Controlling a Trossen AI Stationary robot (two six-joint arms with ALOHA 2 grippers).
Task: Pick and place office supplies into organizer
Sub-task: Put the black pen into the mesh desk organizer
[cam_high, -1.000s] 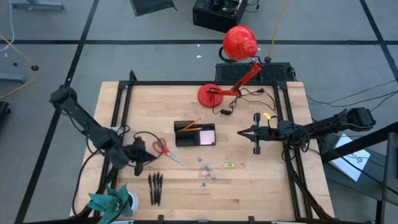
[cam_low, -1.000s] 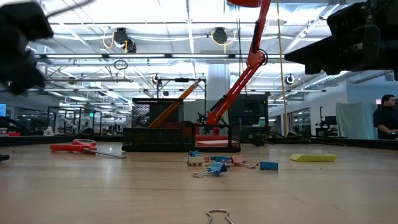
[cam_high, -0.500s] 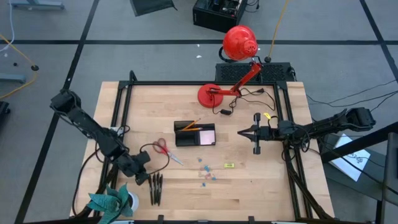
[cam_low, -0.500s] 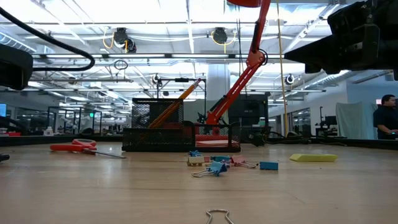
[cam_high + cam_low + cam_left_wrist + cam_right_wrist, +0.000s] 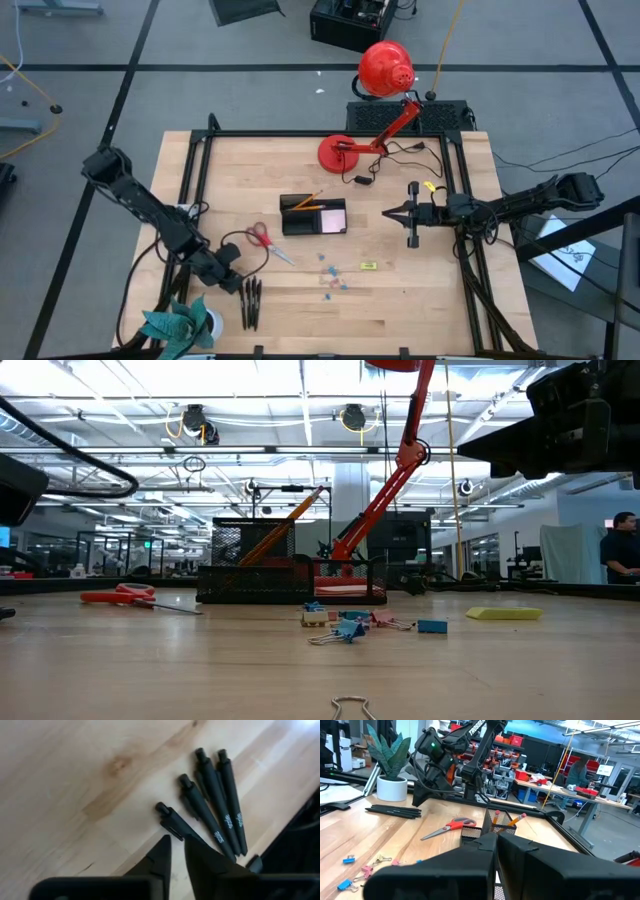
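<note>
Hovering low over black pens near table's front edge: left gripper, fingers slightly apart, holding nothing, tips just beside nearest pen. Right gripper waits above table right of organizer, fingers pressed together, empty. Pencil and pink notepad sit in organizer. Scissors lie left of it. Small clips lie in front of it.

Left gripper hovers at the pens, scissors nearby
</note>
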